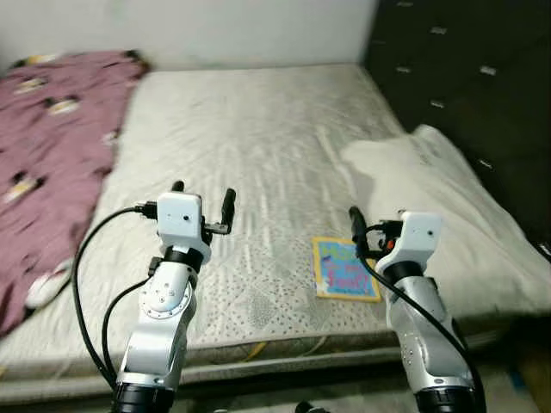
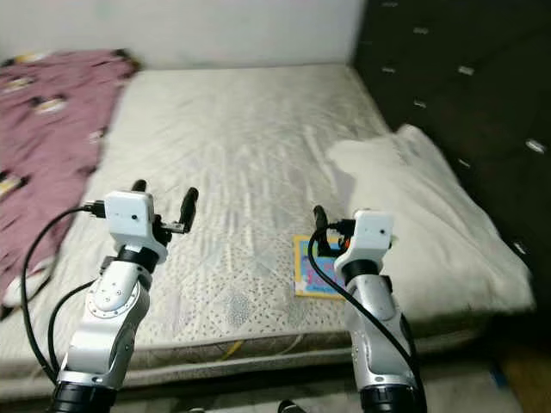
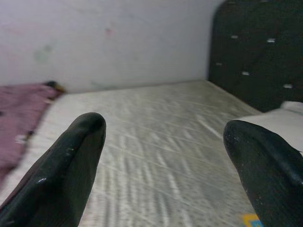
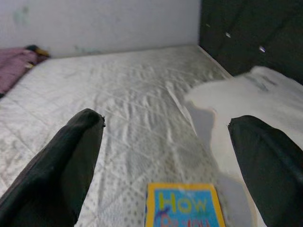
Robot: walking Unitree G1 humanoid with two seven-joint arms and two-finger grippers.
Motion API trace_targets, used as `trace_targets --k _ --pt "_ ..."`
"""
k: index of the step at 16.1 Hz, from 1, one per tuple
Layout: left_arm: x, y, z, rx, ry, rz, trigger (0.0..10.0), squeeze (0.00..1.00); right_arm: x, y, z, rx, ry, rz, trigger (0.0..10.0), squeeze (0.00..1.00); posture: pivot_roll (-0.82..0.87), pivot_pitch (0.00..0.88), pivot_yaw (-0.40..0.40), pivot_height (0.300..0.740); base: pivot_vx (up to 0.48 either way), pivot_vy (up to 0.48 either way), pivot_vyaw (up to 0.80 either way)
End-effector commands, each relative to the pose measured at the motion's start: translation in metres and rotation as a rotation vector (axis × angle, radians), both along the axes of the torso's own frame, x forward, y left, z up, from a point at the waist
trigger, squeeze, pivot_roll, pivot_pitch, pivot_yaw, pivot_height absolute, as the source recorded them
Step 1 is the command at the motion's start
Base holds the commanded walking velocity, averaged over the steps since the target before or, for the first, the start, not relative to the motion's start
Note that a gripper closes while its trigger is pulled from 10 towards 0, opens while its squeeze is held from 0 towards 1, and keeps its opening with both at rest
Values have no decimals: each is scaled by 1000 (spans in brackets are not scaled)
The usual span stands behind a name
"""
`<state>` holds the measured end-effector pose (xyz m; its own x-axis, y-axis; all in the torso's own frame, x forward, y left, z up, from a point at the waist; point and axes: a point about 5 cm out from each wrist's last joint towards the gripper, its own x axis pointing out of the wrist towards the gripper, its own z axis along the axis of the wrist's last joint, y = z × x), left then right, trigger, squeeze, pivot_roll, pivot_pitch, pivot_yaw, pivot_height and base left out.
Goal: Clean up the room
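Mattress [image 1: 258, 146] held a book [image 1: 344, 268] by the released right gripper [image 4: 165, 142], pillow [image 1: 448, 206] beside, purple blanket [image 1: 52, 146] left; left gripper [image 1: 203, 200] also released.

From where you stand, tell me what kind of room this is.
Most likely a bedroom. A bare quilted mattress takes up most of the view, with a dark tufted headboard along one side, a white pillow against it and a maroon blanket at the far side.

Both end effectors [image 1: 203, 200] [image 4: 163, 156] raised, agape
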<state>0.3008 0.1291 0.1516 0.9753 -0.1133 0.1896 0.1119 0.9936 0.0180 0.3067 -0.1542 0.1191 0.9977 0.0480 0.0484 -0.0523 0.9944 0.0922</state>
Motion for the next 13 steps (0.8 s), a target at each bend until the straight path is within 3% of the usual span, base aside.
trace_targets --k 1,4,6,8,13 --pt "2 7 -3 -7 22 9 10000 0 3 9 3 14 -18 32 10000 0 -16 125 26 740 0 480 -800" --pt "3 4 5 -10 -10 3 10000 0 4 10 6 10 -32 34 10000 0 -18 120 32 740 0 480 -638" --pt "2 4 6 -21 -25 7 10000 0 5 10 7 6 -40 39 10000 0 -25 126 33 740 0 480 0" --pt "2 8 8 27 -46 25 10000 0 5 10 7 4 -40 46 10000 0 -22 129 27 740 0 480 0" --pt "-1 13 10 15 -73 34 10000 0 5 11 7 1 -41 61 10000 0 -17 134 24 740 0 480 0"
